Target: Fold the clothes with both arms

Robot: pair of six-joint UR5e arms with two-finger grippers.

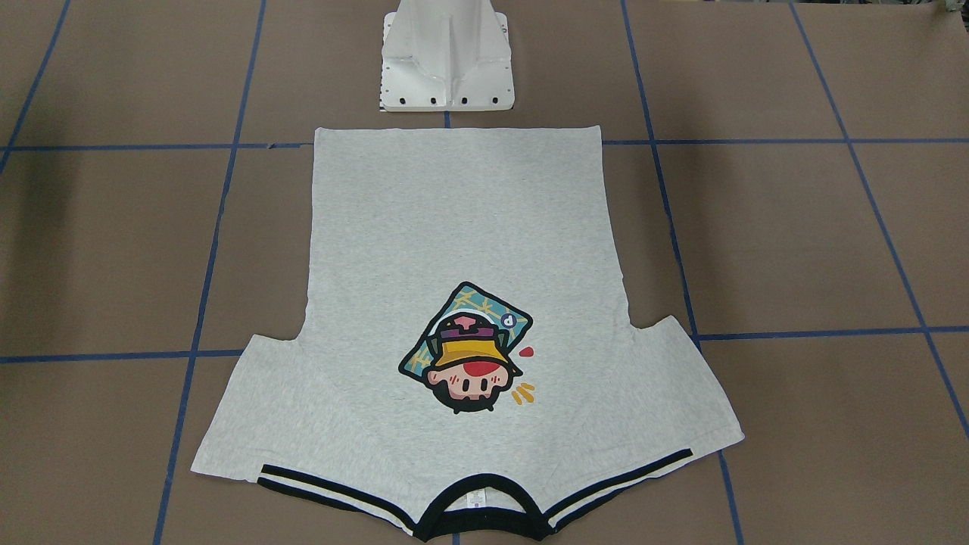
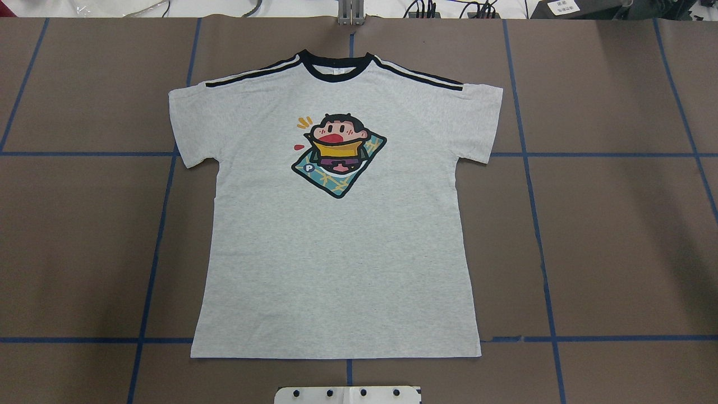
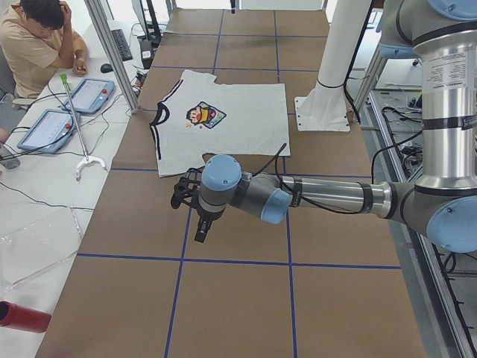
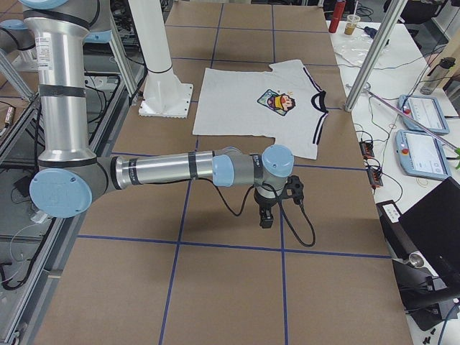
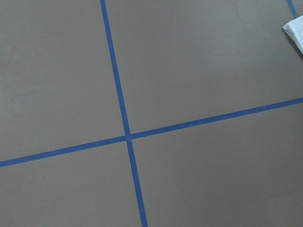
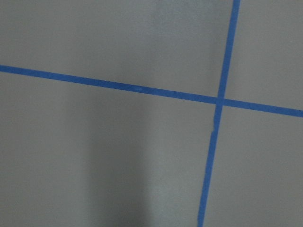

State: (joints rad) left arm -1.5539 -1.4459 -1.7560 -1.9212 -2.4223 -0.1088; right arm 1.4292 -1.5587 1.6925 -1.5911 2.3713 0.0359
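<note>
The light grey T-shirt (image 2: 336, 252) lies flat and spread out, print side up, in the middle of the table, with its black collar (image 2: 335, 66) at the far side from the robot. It also shows in the front-facing view (image 1: 454, 219) and both side views (image 3: 242, 123) (image 4: 241, 100). A corner of it (image 5: 294, 29) shows in the left wrist view. My left gripper (image 3: 203, 230) hangs over bare table, off to the shirt's left. My right gripper (image 4: 266, 215) hangs over bare table, off to its right. I cannot tell whether either is open or shut.
The brown table (image 2: 606, 235) is marked with a blue tape grid. The white pedestal base (image 1: 447, 60) stands just behind the shirt's hem. An operator (image 3: 37, 45) sits at a side desk with tablets (image 3: 89, 93). The right wrist view shows only table and tape.
</note>
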